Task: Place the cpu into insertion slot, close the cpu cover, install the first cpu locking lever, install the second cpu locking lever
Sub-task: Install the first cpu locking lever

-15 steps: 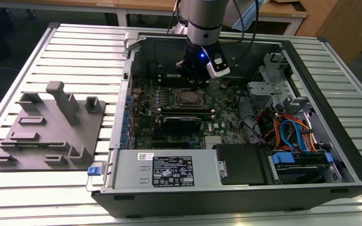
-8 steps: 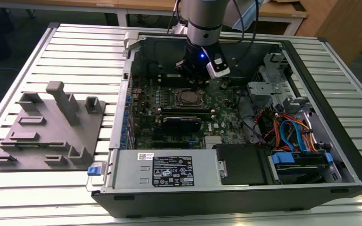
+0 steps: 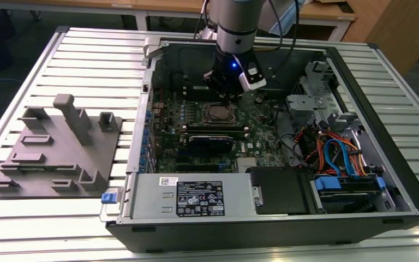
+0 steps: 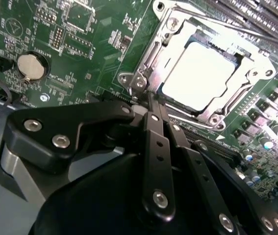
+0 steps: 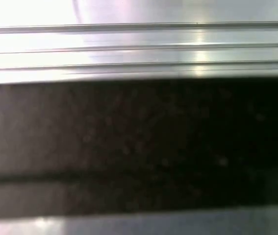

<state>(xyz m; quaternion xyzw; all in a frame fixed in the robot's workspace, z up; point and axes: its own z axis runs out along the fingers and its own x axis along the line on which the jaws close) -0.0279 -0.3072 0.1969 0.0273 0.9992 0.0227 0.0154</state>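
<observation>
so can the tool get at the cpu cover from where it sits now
Probably yes. In the second wrist view the tool sits right at the near corner of the cpu cover, which lies closed around the cpu, and nothing stands between them. The exterior view shows the arm coming straight down into the open case.

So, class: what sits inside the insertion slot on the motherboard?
The cpu lies flat in the insertion slot, its silvery top showing through the cpu cover framing it. The contacts beneath the chip are hidden.

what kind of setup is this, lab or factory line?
Probably a lab or workshop test bench: an opened desktop computer case lies on a slatted aluminium table, a grey parts fixture sits beside it, and wooden desks stand behind. The gripper is at the cpu socket.
</observation>
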